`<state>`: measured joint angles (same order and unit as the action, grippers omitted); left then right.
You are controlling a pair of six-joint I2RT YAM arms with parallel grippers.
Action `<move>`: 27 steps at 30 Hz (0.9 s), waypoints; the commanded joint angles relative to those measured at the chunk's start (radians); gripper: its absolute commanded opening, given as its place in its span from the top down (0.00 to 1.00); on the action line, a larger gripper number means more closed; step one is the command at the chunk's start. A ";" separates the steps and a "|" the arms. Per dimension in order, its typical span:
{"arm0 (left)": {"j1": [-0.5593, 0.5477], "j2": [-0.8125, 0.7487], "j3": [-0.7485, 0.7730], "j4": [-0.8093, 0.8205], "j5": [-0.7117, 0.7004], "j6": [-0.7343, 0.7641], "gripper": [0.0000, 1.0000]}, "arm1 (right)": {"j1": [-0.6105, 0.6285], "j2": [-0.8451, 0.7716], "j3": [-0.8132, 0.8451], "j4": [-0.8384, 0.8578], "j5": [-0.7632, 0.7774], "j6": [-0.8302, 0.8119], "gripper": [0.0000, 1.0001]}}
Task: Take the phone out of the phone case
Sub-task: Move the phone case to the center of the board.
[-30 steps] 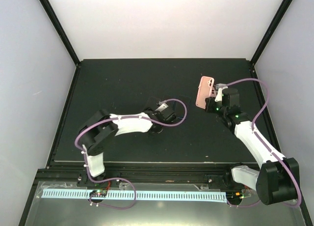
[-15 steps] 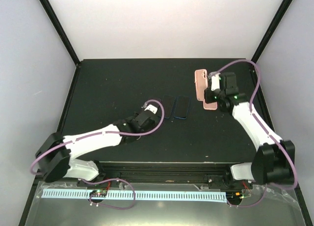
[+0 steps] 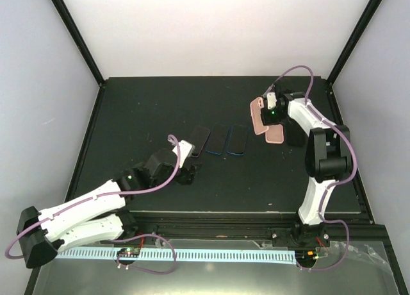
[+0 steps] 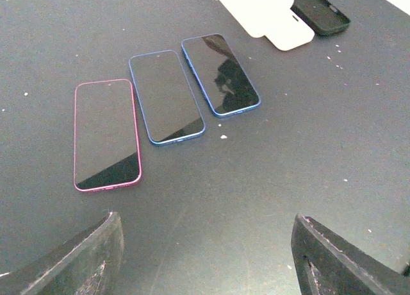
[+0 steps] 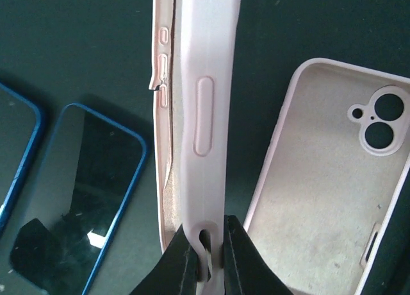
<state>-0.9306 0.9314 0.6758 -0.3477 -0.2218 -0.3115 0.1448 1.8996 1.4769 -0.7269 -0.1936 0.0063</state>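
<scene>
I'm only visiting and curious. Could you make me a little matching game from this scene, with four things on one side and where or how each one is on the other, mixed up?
Things:
1. pink-rimmed phone
2. pink case on its edge
3. flat pink case
4. left gripper

Places or states:
A. open, holding nothing
B. lying on the table, hollow side up
C. at one end of the row, beside a blue-rimmed phone
D. pinched in the right gripper

Pairs: 1-C, 2-D, 3-B, 4-A.
</scene>
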 commanded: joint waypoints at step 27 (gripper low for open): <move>0.011 -0.192 -0.063 -0.062 -0.131 -0.077 0.01 | -0.195 0.053 -0.081 -0.085 -0.379 -0.107 0.96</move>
<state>-0.9302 0.7753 0.6483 -0.4183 -0.2584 -0.3305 -0.0505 1.9255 1.4105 -0.7654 -0.4320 -0.0647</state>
